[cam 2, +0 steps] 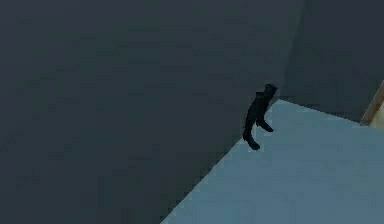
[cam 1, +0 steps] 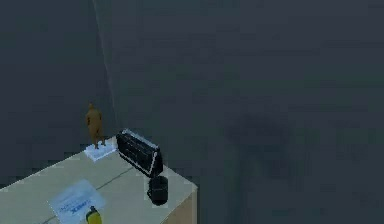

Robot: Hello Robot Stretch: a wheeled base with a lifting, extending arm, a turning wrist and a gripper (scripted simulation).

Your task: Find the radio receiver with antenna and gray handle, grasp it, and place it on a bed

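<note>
In the forward view, a pale wooden table (cam 1: 122,184) sat in the lower left, pushed into a corner of dark grey walls (cam 1: 260,70). The radio receiver (cam 1: 138,150) stood on the table's far part, a dark box with a paler band along its top edge. No antenna could be made out. Just beside it, toward the view's left, an orange-brown statuette (cam 1: 93,122) stood upright on a small white base (cam 1: 98,154), close to the wall. Nearer the camera, a dark cup (cam 1: 157,190) stood by the table's right edge, in front of the radio receiver and apart from it. A pale blue-and-white sheet of paper (cam 1: 72,201) lay flat toward the table's near left. A small yellow and black object (cam 1: 95,214) sat just beside the paper at the bottom edge, too small to name.

In the arm side view, a dark wall (cam 2: 120,90) met a light blue-grey floor (cam 2: 300,175) along a slanting line. At that line stood a small black shape (cam 2: 257,120), narrow and upright with two thin ends at the bottom. What it was could not be told. A tan strip (cam 2: 377,105) showed at the right edge.

The state of the claw could not be told.
</note>
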